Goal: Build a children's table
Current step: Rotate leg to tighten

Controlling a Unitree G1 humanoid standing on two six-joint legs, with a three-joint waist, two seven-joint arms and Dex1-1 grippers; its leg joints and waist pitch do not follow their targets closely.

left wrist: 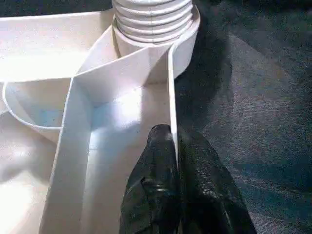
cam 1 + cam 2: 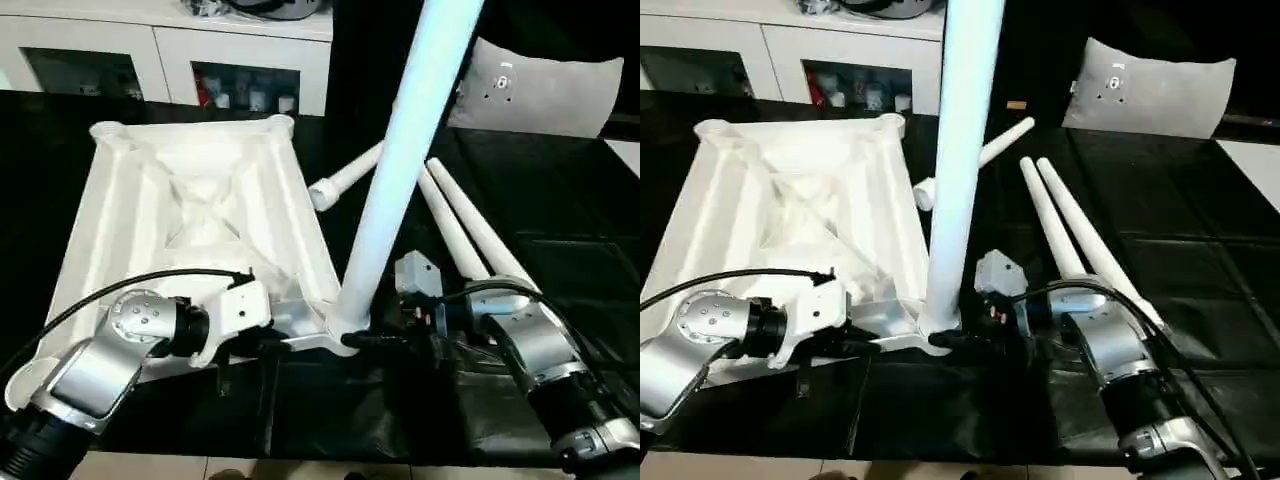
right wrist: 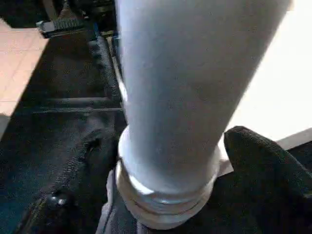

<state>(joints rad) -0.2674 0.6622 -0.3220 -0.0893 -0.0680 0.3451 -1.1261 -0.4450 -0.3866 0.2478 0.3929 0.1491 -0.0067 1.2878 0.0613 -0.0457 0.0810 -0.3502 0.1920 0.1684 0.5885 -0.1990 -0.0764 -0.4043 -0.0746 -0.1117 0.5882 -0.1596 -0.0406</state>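
The first leg point(image 2: 400, 170) stands in the table top's point(image 2: 190, 210) near-right socket. Left hand point(image 1: 174, 146) pinches the rim; right hand point(image 3: 170, 195) straddles the leg's base, fingers wide. Next: twist it tight.

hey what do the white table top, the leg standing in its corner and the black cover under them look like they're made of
Table top: likely moulded plastic, smooth white with thin ribs. Standing leg: apparently the same plastic, slightly glossy, with moulded screw threads at its base. Black cover: probably thin plastic sheeting or coated fabric, as it wrinkles and shines.
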